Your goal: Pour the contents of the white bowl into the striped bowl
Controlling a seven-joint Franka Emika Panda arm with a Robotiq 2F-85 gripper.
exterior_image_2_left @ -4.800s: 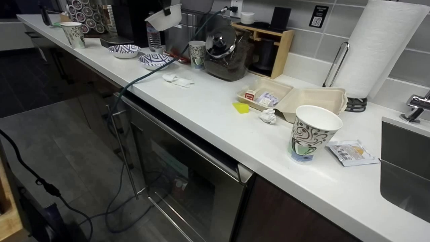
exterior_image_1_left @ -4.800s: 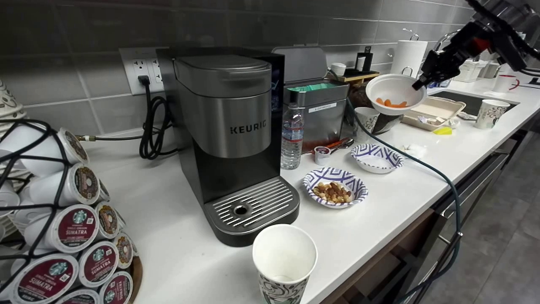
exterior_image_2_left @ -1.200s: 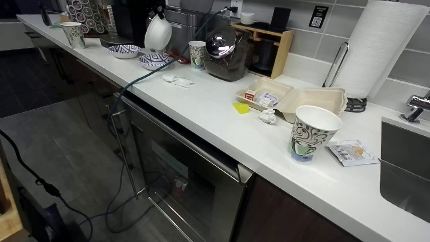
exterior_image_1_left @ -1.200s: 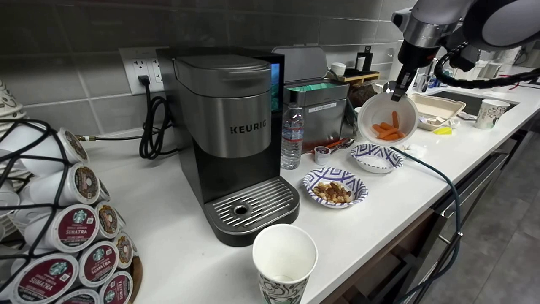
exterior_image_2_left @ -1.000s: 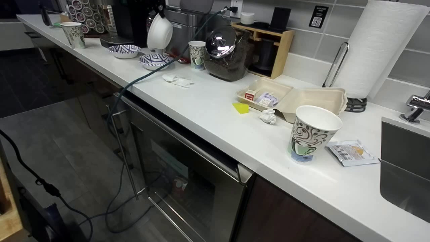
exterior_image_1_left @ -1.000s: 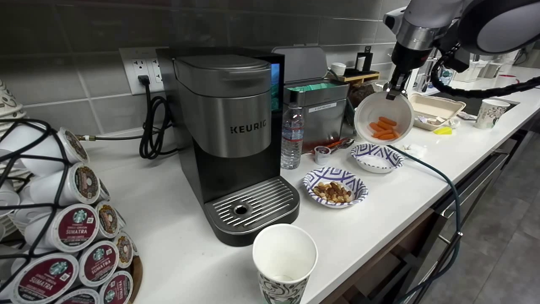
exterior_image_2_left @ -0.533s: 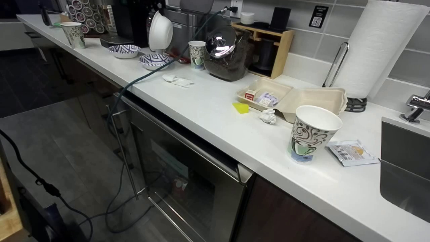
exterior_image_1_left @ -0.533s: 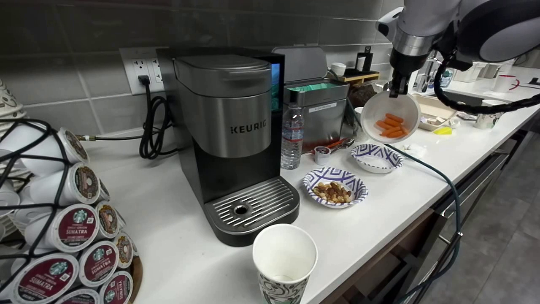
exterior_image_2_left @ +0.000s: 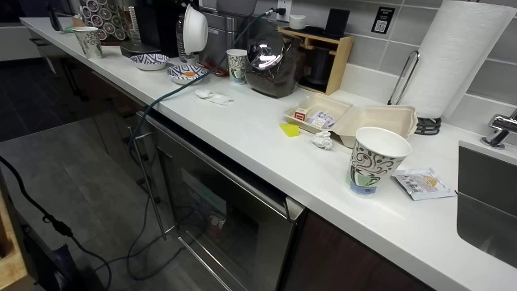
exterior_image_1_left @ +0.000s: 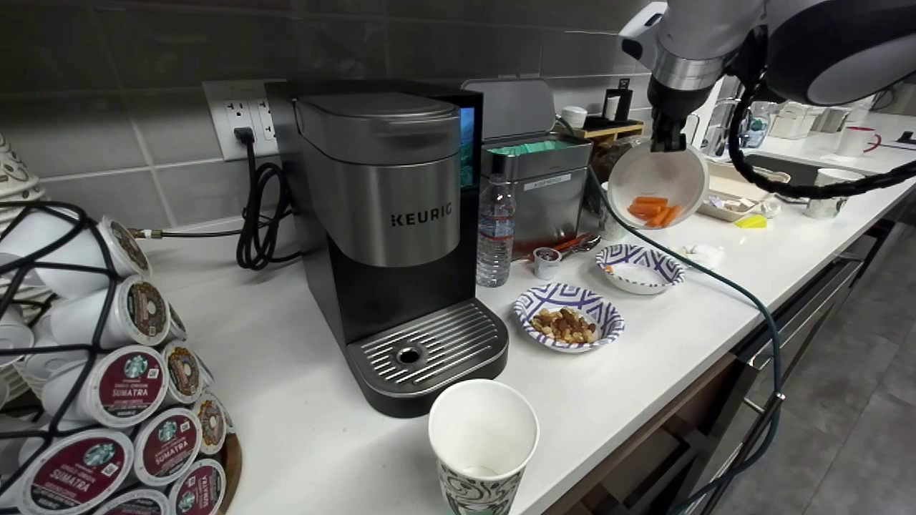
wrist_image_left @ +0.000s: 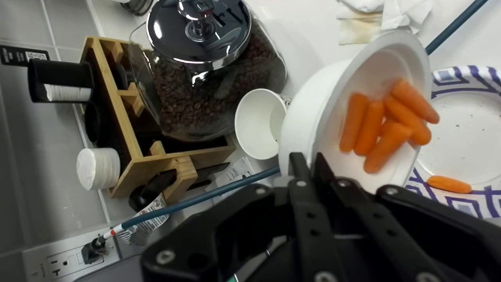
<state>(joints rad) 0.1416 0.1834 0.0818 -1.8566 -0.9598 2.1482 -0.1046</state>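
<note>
Just right of centre in the wrist view, the hand [wrist_image_left: 310, 164] was clamped on the rim of the white bowl [wrist_image_left: 332, 117], which hung steeply tilted, several carrots [wrist_image_left: 386, 147] lying in it. At the right edge of that frame, partly cut off, sat the striped bowl [wrist_image_left: 469, 137], with a loose carrot [wrist_image_left: 449, 184] inside at its lower left. In an exterior view the white bowl showed at the upper right, its inside in sight, clear of the surface [exterior_image_1_left: 286, 400] and higher in the frame than the striped bowl. Near the striped bowl, to its lower left, stood a patterned bowl [exterior_image_1_left: 558, 295] of nuts [exterior_image_1_left: 565, 327]. A coffee machine [exterior_image_1_left: 401, 222] stood left of centre, and a paper cup [exterior_image_1_left: 483, 436] at bottom centre.
</note>
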